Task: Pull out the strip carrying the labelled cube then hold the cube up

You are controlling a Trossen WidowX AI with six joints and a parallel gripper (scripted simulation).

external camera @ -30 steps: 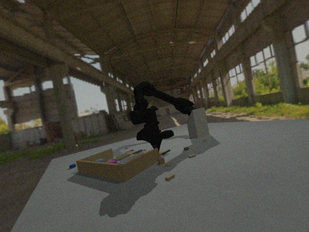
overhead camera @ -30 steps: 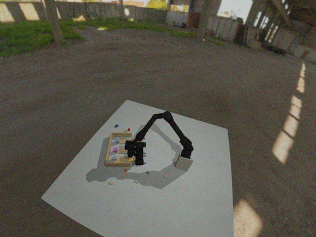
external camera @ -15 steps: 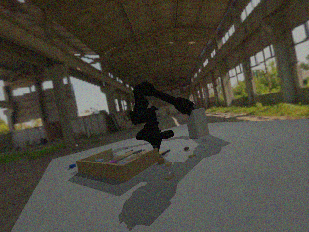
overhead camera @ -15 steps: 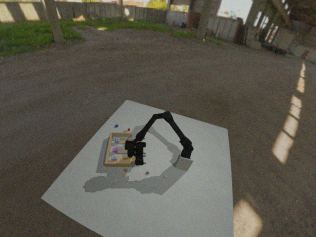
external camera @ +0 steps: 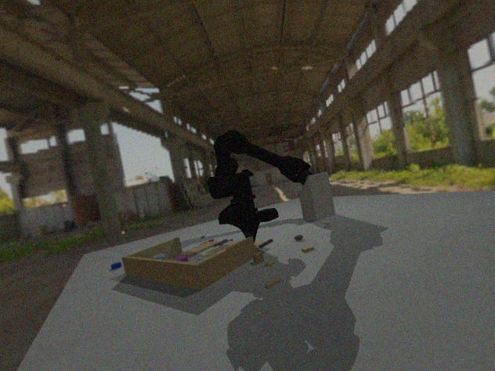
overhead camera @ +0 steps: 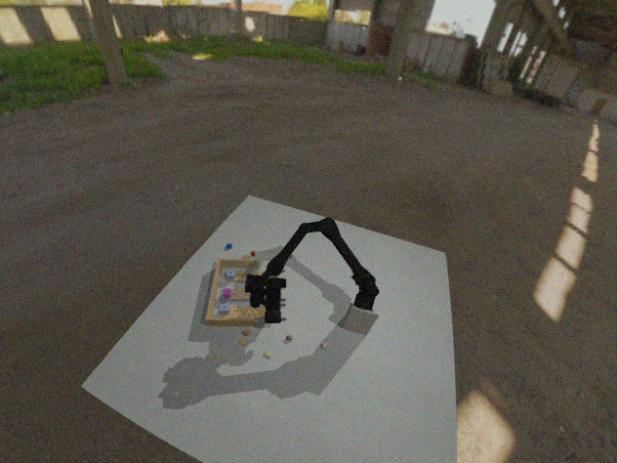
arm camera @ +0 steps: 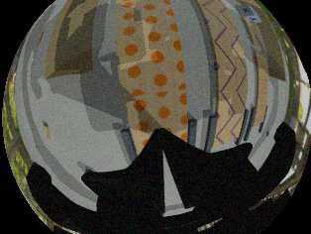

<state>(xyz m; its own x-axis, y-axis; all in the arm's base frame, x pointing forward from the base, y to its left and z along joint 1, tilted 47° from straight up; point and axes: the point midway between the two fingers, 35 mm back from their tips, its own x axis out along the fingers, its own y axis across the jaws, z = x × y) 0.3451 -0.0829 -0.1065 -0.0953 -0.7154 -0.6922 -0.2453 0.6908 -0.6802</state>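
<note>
Right now the gripper [overhead camera: 268, 300] [external camera: 252, 239] [arm camera: 159, 132] is closed, its fingers together with nothing between them. It points down by the open side of a wooden box [overhead camera: 231, 321] [external camera: 161, 271] [arm camera: 70, 66]. In the wrist view, the dotted strip [arm camera: 157, 57] runs away from just past the fingertips; whether they touch it, I cannot tell. The zigzag strip [arm camera: 229, 74] lies to its right, and a third strip [arm camera: 260, 81] farther right, near the box's side wall.

Beyond the gripper, toward the far wall, sit three cubes: a purple cube [overhead camera: 226, 293] [external camera: 180, 258] between a pale cube with dark marks [overhead camera: 229, 273] [external camera: 160, 256] [arm camera: 250, 13] and another marked pale cube [overhead camera: 224, 309]. Their markings are too small to read, so which is the labelled one is unclear, as is which strip is whole. Outside the box, well apart from the gripper, lies a blue piece [overhead camera: 228, 246] [external camera: 116, 265].
</note>
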